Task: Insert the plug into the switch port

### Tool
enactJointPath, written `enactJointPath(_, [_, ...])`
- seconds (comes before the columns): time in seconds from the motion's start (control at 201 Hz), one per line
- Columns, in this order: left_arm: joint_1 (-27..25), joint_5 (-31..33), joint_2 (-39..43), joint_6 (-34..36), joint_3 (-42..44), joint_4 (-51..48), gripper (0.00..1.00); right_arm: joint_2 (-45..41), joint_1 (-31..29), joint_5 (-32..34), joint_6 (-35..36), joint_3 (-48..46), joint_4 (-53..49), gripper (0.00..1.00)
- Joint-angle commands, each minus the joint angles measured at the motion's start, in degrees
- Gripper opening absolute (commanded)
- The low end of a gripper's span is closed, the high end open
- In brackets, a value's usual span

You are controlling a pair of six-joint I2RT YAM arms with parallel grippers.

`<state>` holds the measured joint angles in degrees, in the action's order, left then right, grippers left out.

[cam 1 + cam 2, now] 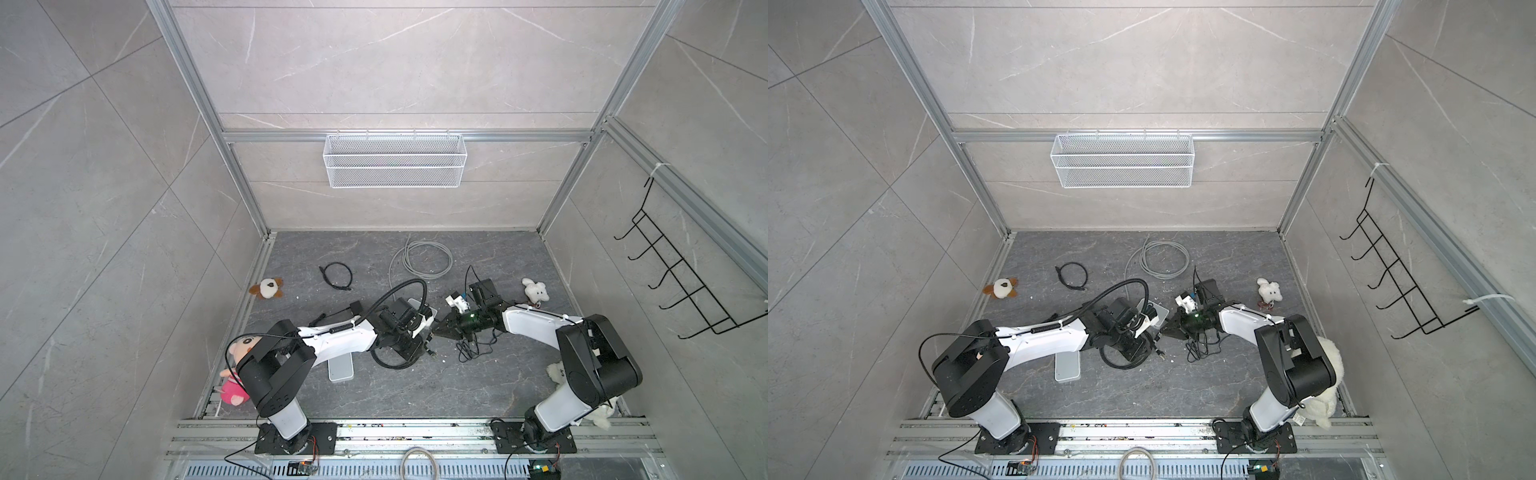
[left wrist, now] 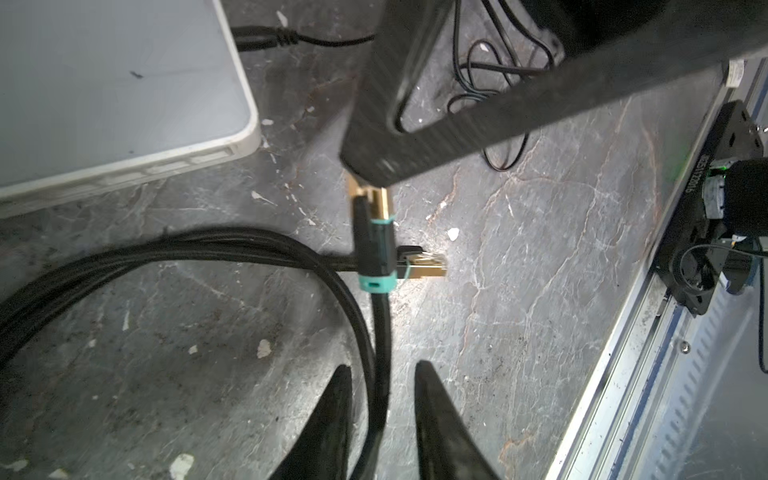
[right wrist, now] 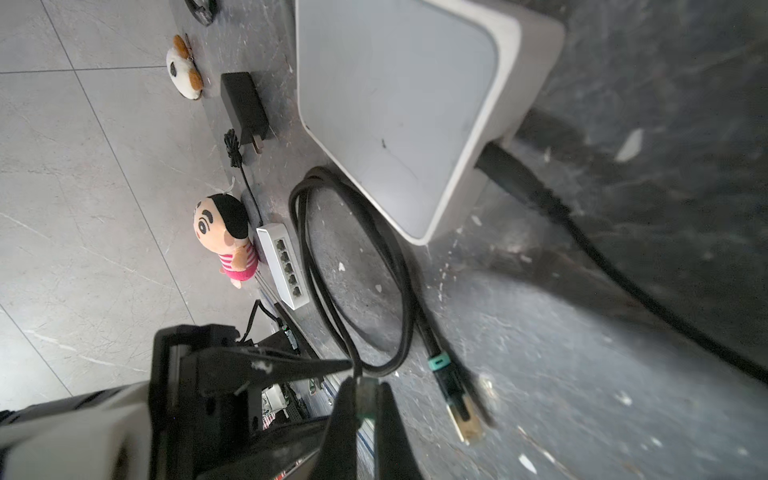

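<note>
On the left side of the desk [image 1: 415,395], partly under the left arm, lies the white switch [image 1: 340,368]; the right wrist view shows its row of ports empty. Further right is the left pincer [image 2: 383,365], released: its fingers stand apart, and the black cable [image 2: 166,249] runs between them, seemingly without touching. Just beyond it the plug [image 2: 374,249] is held above the desk, and the right pincer [image 3: 365,382] is clenched on its golden front end. A second plug [image 2: 428,266] lies on the desk below. The step, I judge, was to pass the plug to the right pincer, which must carry it to the switch, well apart from here. The left pincer should back away straight, so that it does not catch the cable. Because the grip seems to cover the tip, a hold further back on the black body may be needed. Then line up the plug with one port, latch on the correct side, and push straight in. The switch looks light, so the left pincer could steady it.
</note>
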<state>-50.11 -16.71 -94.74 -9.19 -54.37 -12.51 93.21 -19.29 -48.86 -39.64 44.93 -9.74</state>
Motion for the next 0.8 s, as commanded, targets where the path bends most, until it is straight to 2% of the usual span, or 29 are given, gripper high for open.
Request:
enactJointPath(0.0, [2.64, -2.63, 4.16, -5.5, 3.63, 7.94, 0.39, -1.79, -0.35, -0.22, -1.9, -1.81, 2.95, 0.02])
enactJointPath(0.149, [4.14, -6.95, 6.7, -11.87, 8.22, 19.89, 0.43, -2.15, -0.28, -0.81, -3.25, -2.97, 5.85, 0.02])
enactJointPath(0.393, [4.08, -11.72, 2.41, -15.46, 8.74, 27.05, 0.47, -2.38, -0.32, -1.18, -5.7, -3.53, 8.28, 0.02])
enactJointPath(0.791, [3.95, -10.46, -2.43, -13.53, 7.38, 25.51, 0.4, -2.69, -0.23, -2.56, -7.12, -3.79, 9.65, 0.01])
